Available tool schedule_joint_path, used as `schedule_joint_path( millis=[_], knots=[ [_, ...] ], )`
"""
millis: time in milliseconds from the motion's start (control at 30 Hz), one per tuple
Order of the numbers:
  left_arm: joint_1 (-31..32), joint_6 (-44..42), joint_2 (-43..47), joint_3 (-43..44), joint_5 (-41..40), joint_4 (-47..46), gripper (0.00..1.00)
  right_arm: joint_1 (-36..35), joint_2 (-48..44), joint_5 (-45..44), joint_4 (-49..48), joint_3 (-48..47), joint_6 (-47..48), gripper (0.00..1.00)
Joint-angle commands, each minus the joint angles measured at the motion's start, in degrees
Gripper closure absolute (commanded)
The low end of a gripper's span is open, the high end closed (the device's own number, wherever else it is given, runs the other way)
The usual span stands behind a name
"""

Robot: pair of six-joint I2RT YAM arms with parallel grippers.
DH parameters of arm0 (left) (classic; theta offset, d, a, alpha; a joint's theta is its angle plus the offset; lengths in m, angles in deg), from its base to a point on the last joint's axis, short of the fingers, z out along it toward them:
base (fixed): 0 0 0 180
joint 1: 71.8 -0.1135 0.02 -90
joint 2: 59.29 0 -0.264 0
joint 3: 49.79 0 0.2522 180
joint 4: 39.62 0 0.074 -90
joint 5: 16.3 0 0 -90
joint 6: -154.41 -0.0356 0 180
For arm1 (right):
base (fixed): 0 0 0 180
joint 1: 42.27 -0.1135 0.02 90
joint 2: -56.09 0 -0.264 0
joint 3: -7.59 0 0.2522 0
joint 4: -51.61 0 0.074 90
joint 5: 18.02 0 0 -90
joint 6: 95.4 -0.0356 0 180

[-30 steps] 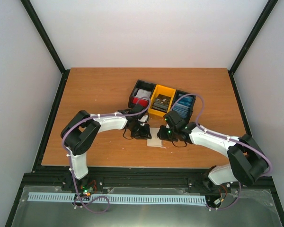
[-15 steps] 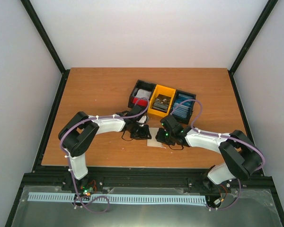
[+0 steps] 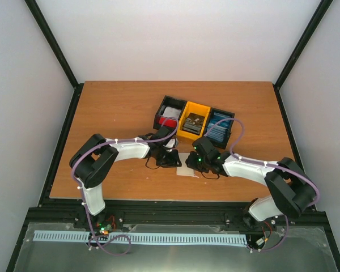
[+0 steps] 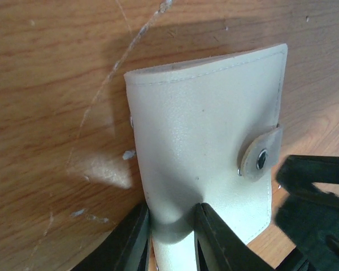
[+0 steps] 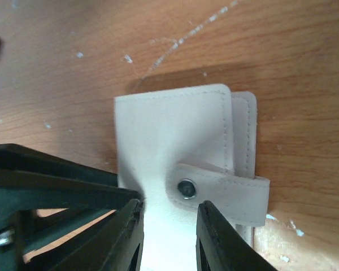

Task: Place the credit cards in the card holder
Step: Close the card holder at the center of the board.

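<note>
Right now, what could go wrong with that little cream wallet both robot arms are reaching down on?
The small cream folding wallet is snapped shut by its tab, so tugging might drag or crumple it instead of opening it. The left jaws pinch only its near edge, which could slip free. Both arms crowd over the same small thing, so the right jaws might bump the left ones.

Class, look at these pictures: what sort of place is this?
Probably a robotics lab test cell: two robot arms mounted at the edge of a wooden table, plain white walls in a black frame, and a three-compartment bin tray.
</note>
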Motion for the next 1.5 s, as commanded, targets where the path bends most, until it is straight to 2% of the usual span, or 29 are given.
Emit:
schedule_joint_path(
  millis=[0,167,400,533,800,1467],
  knots=[
    [1.47,-1.57,-5.75,-4.06,-4.88,5.58,0.76,-0.63,-4.64,-4.44,2.7,-1.55,1.43,0.73],
    [1.47,-1.49,-5.83,-4.11,-5.06,5.42,0.77,-0.63,-0.12,-7.54,8.02,-5.51,3.35,0.77],
    [1.47,-0.94,-6.35,-4.11,-4.95,5.72,0.77,-0.65,3.66,-6.58,8.13,-7.15,3.84,0.77],
    [1.47,-0.94,-6.48,-3.97,-5.01,5.75,0.77,-0.63,4.03,-3.96,6.88,-6.19,3.08,0.81],
    [1.46,-0.91,-7.05,-3.59,-4.71,5.62,0.77,-0.63,4.47,-1.52,6.54,-4.96,2.84,0.83],
    [1.47,-1.13,-7.31,-4.39,-4.65,5.19,0.77,-0.71,8.65,-0.43,11.56,-7.69,5.95,0.95]
  ],
)
